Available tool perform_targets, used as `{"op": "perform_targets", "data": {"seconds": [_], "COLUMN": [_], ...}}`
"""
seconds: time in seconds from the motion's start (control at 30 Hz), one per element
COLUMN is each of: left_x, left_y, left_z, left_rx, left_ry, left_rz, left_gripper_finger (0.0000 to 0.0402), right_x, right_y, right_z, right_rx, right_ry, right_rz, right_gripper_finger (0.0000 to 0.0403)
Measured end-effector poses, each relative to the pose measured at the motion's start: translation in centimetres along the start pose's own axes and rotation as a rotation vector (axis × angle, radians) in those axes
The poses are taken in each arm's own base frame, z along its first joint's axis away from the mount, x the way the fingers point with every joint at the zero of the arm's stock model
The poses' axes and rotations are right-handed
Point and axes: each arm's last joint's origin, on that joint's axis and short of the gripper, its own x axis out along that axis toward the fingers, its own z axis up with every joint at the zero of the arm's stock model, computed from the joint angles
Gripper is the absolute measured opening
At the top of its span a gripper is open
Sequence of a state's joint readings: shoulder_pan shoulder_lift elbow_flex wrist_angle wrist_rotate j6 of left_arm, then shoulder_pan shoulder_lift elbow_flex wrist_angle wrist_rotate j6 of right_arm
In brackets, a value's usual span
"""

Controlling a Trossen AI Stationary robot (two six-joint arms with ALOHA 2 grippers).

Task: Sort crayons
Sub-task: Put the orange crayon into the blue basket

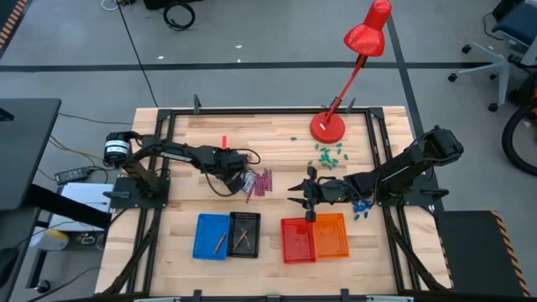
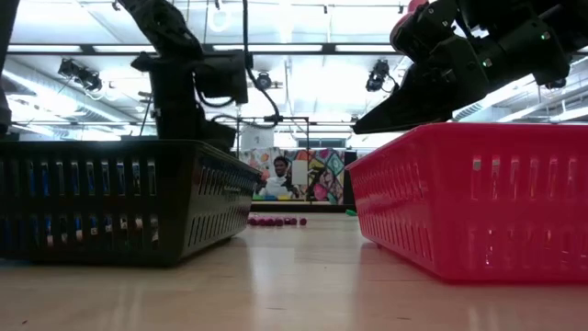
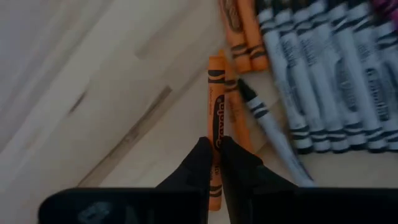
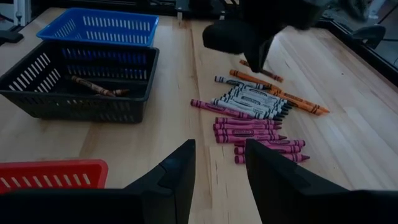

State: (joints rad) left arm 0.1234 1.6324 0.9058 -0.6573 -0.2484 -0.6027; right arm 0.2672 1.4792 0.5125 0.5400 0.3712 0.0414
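Observation:
The crayons [image 4: 255, 102] lie in a loose pile on the wooden table [image 1: 185, 151]. Grey-white ones [image 3: 336, 87] fill the middle, magenta ones [image 4: 249, 130] lie on the right side, and orange ones [image 4: 298, 102] on the left side. My left gripper [image 3: 216, 142] points down at the pile's orange edge [image 1: 243, 180], shut on one orange crayon [image 3: 215, 93]. My right gripper [image 4: 217, 155] hangs open over bare table right of the pile [image 1: 304, 195], with nothing between its fingers. My left gripper pinches the orange crayon between its two fingertips, on the wrapper [image 3: 216, 124] a little past its middle. The fingers come from above, pointing steeply down, and lie across the crayon. It lies about level; whether it is clear of the table I cannot tell.
Along the near edge stand a blue basket [image 1: 212, 236], a black basket [image 4: 81, 93] with brown crayons in it, a red basket [image 1: 296, 239] and an orange basket [image 1: 331, 235]. A red desk lamp [image 1: 327, 126] stands at the far side, with green bits [image 1: 327, 155] near it and blue chunks [image 1: 361, 210] under my right arm.

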Motion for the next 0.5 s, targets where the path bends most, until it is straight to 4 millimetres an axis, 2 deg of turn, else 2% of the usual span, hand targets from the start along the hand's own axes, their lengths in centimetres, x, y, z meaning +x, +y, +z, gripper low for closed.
{"op": "perform_targets", "data": {"seconds": [0.2,0.5], "left_x": [-2.9,-9.2], "left_y": [-0.5,-4.0], "left_z": [-1.7,-7.8], "left_rx": [-0.068,-0.234], "left_ry": [-0.029,-0.136], "left_rz": [0.006,-0.173], "left_gripper_finger": [0.0029,0.0029], "right_x": [0.0,0.0], "right_y": [0.0,0.0], "right_z": [0.0,0.0], "right_rx": [0.001,0.002], "right_ry": [-0.001,-0.005], "right_rz": [0.001,0.0], "right_gripper_finger": [0.0144,0.0144]}}
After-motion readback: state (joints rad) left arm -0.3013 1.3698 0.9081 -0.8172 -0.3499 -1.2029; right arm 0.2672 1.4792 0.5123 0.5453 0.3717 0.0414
